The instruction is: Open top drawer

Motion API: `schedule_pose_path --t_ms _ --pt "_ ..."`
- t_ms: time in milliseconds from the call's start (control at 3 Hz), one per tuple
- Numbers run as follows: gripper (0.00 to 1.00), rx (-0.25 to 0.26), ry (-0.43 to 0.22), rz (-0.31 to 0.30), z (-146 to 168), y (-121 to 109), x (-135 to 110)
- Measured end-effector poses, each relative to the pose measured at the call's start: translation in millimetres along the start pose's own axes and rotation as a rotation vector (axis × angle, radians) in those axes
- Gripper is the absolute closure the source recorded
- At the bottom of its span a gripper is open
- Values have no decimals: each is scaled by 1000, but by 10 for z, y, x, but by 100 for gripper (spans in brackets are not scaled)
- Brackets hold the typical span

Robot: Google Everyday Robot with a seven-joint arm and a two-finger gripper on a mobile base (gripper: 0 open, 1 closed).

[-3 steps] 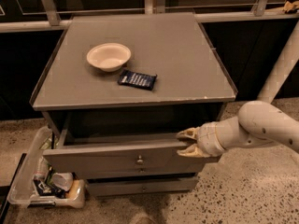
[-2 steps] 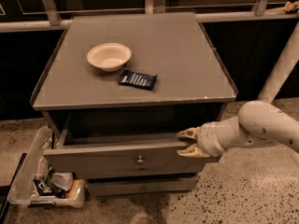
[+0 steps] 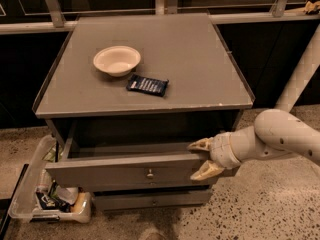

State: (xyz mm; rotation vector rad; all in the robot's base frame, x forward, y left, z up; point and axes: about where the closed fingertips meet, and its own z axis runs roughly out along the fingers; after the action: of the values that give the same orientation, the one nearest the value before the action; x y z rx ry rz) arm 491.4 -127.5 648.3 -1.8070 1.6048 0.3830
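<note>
Top drawer [image 3: 120,172] remained part-way out; pincer [image 3: 204,158] stayed at its front's right end, fingers [image 3: 200,145] spread astride the panel. Bowl [image 3: 116,60], packet [image 3: 147,85] on tabletop [image 3: 195,54] unmoved.

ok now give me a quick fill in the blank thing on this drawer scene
1. The top drawer is pulled partly ___.
2. The gripper is at the ___ end of the drawer's front panel, as the camera sees it.
3. The bowl and the dark packet rest on the ___ of the cabinet.

Missing words: open; right; top
</note>
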Motion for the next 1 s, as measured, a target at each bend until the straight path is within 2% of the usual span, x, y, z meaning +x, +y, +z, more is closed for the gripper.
schedule_pose_path --t_ms 333,1000 --pt "13 -25 -31 34 39 249 130" --pt "60 -25 -31 34 -1 220 58"
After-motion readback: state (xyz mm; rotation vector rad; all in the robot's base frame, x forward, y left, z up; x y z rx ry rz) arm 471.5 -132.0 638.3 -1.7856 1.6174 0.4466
